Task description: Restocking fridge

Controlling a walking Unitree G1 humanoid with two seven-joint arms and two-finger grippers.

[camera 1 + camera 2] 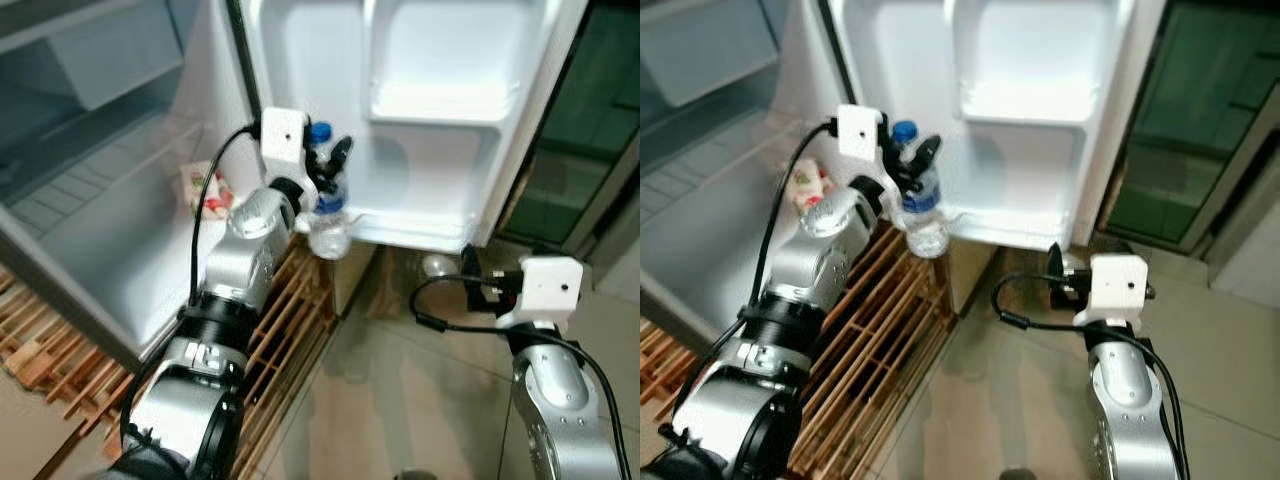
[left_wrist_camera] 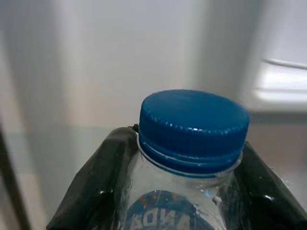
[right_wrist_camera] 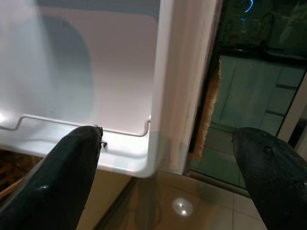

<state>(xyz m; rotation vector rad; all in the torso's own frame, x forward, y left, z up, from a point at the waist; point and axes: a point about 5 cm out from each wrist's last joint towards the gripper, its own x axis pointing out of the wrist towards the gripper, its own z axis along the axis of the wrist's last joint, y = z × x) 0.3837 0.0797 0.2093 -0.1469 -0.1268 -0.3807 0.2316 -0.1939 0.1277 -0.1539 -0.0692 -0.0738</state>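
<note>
Clear water bottle (image 1: 328, 215) w/ blue cap (image 2: 194, 125) sits upright in the left gripper (image 1: 322, 178), held up in front of the open fridge door (image 1: 430, 100), just left of the door's bottom shelf (image 1: 420, 225) and above the wooden slat rack (image 1: 290, 320). The 2 black fingers (image 2: 93, 191) clamp the bottle's neck just under the cap, 1 each side; label partly readable in left wrist view. Left of the arm, fridge interior (image 1: 110, 200) is open, w/ a small red-and-white packet (image 1: 205, 190) lying on its shelf near the door hinge. Right gripper (image 3: 168, 177) hangs lower, below the door's bottom right corner over the tiled floor (image 1: 400, 400), fingers (image 3: 62, 177) spread wide, nothing between them.
</note>
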